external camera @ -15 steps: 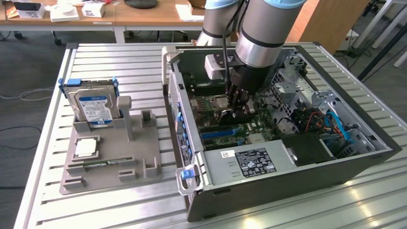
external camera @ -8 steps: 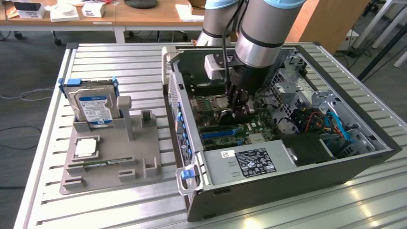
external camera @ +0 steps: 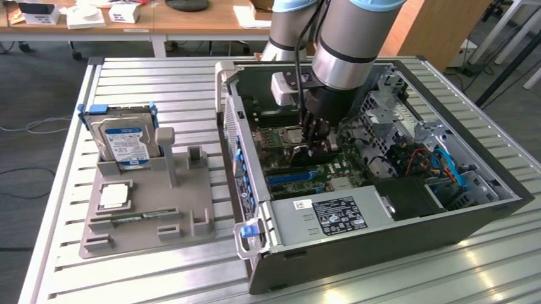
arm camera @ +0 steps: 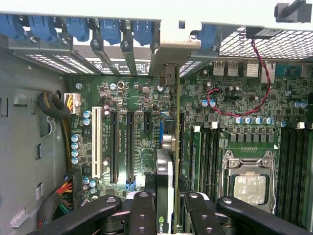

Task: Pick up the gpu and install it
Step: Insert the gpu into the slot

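Note:
My gripper [external camera: 318, 144] reaches down into the open computer case [external camera: 473, 215], over the motherboard [external camera: 292, 158]. In the wrist view the gripper [arm camera: 166, 218] is shut on the gpu [arm camera: 164, 171], one black finger [arm camera: 142, 210] on each side of it. The gpu is seen edge-on, a thin black card with a green logo near the fingers. Its silver bracket [arm camera: 171, 49] reaches the row of blue slot latches [arm camera: 105, 29] at the case's rear wall. The card stands over the motherboard, beside the long black expansion slots [arm camera: 130, 147]. Whether its edge sits in a slot is hidden.
The processor socket [arm camera: 250, 183] and memory slots [arm camera: 208, 161] lie beside the card. A grey power supply [external camera: 334, 215] fills the case's near end. At the exterior view's left, a grey holder [external camera: 144, 209] carries a silver hard drive [external camera: 125, 142] and a green memory stick [external camera: 135, 217].

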Available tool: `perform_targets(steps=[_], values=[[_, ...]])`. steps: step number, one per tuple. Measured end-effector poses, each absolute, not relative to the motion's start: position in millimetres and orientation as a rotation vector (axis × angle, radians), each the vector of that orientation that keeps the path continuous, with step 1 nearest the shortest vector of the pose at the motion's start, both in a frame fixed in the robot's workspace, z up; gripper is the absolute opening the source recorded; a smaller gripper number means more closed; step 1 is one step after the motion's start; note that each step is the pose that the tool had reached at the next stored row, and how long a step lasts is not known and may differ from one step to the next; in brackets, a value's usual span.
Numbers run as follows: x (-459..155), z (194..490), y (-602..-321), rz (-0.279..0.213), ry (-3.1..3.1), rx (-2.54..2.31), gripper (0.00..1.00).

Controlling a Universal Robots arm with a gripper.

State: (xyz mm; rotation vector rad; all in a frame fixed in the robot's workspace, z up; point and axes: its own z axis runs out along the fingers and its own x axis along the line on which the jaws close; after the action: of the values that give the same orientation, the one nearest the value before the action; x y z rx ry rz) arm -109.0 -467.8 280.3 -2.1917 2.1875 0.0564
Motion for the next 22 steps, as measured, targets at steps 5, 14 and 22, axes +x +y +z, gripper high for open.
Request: perform_targets(steps=[5,14,22], values=[[-110.2,280.2,-467.8,0.057,2.187,-2.192,0.27],[-111.2,280.1,-467.2,0.056,2.188,-2.191,0.27],[-112.5,280.1,-467.3,0.056,2.188,-2.191,0.27]])
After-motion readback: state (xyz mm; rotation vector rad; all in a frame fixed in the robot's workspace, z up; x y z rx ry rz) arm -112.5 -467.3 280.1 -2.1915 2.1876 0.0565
